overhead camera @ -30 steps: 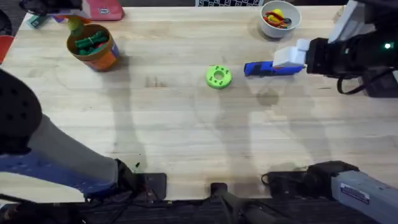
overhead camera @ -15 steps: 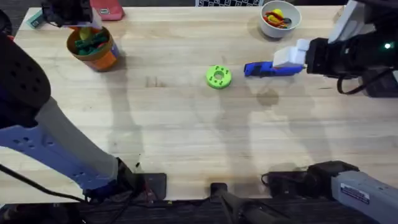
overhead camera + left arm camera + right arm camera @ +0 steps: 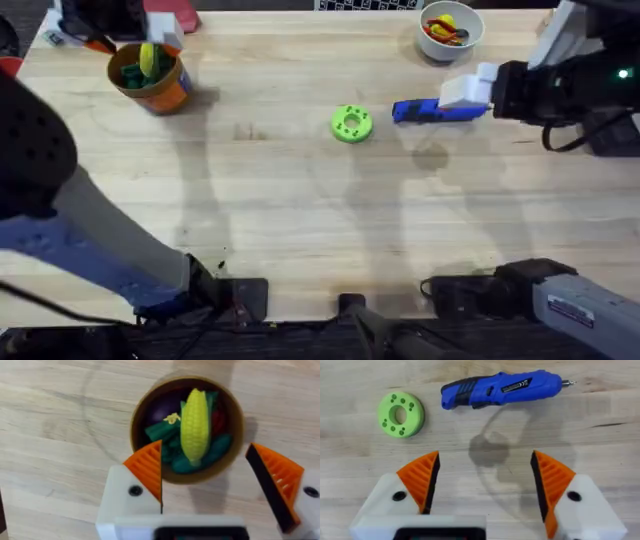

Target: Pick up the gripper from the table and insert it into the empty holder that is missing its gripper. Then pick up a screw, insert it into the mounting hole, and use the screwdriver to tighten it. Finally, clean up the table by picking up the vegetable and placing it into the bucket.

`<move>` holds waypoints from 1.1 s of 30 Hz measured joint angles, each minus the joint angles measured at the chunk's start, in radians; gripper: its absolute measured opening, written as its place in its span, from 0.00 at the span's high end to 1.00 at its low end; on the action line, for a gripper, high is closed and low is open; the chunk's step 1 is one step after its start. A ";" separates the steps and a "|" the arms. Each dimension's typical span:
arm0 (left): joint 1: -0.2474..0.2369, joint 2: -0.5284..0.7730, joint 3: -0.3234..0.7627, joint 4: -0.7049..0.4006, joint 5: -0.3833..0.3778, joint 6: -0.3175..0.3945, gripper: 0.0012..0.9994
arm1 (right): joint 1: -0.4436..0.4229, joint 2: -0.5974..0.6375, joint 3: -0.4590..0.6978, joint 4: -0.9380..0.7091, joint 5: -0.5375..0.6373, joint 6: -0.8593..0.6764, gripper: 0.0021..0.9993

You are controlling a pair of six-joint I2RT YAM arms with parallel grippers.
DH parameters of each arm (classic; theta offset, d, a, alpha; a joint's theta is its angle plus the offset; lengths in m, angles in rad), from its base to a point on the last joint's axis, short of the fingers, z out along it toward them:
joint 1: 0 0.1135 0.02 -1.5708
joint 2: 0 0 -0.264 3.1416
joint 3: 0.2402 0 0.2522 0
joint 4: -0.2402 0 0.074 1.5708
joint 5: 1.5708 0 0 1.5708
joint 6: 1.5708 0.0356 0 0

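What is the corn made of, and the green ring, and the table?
The corn looks like smooth, slightly shiny yellow plastic with molded kernel rows, so probably a toy. The green ring looks like matte lime plastic with neat round holes; it may be 3D-printed, though that is hard to tell. The table looks like pale wood, with grain lines and plank seams.

Overhead view: fixed above the arm bases, facing down and forward across the pale wooden surface. Left wrist view: close, straight down on the round orange bucket. Right wrist view: near, down on the lime-green round plastic disc and blue cylindrical screwdriver, shared with overhead.
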 joint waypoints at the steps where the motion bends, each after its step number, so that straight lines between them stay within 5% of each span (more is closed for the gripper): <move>1: -0.005 -0.025 0.000 -0.006 0.007 0.000 0.01 | 0.000 0.000 0.000 0.000 0.000 0.000 0.01; 11: -0.129 -0.296 -0.025 -0.137 0.045 -0.001 0.01 | 0.000 0.000 0.000 0.000 0.000 0.000 0.01; 24: -0.430 -0.665 -0.518 -0.071 0.053 -0.141 0.01 | 0.000 0.000 0.000 -0.001 0.000 -0.003 0.01; 33: -0.460 -0.754 -0.610 -0.031 0.052 -0.192 0.01 | 0.000 0.000 0.000 -0.002 0.000 -0.003 0.01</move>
